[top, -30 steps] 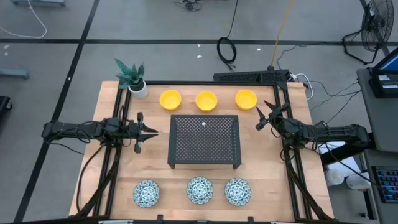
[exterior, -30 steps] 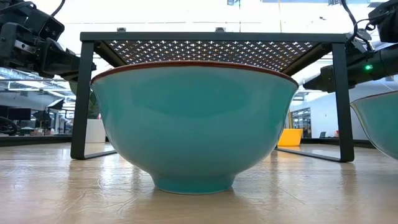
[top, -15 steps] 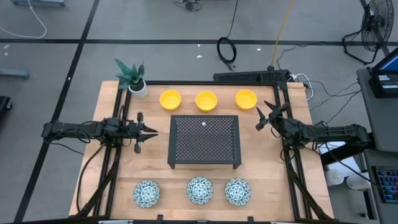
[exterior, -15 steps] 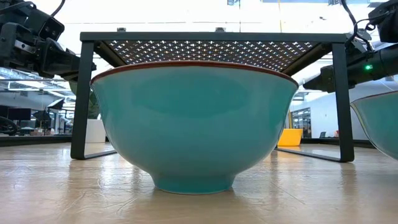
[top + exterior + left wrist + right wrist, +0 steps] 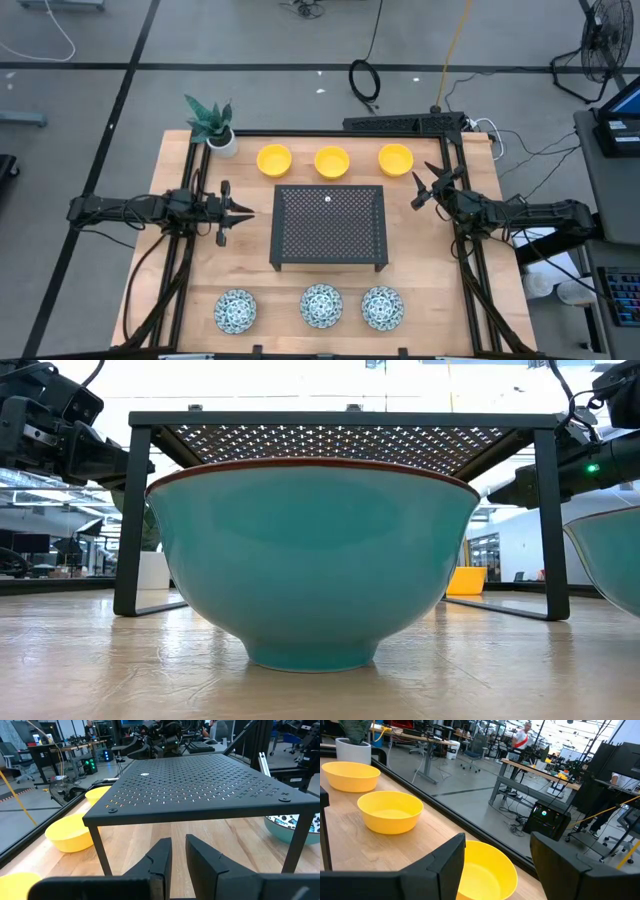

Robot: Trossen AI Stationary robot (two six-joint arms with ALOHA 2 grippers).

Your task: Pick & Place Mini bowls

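Three yellow mini bowls [image 5: 331, 161] stand in a row along the table's far side. Three blue-green patterned mini bowls [image 5: 321, 306] stand in a row on their bases by the near edge; the middle one fills the low view as a teal bowl [image 5: 312, 560]. My left gripper [image 5: 240, 211] hovers level at the table's left. Its fingers are nearly together, with only a slim gap [image 5: 178, 842], and point at the black rack. My right gripper [image 5: 425, 190] hovers at the right, open, with the nearest yellow bowl [image 5: 485, 870] just ahead of its fingers. Neither gripper touches anything.
A black perforated rack [image 5: 329, 226] stands on thin legs in the table's middle, between the two rows of bowls. A white pot with a green plant [image 5: 212, 125] sits at the far left corner. Black frame rails run along both sides of the table. Bare wood lies around the rack.
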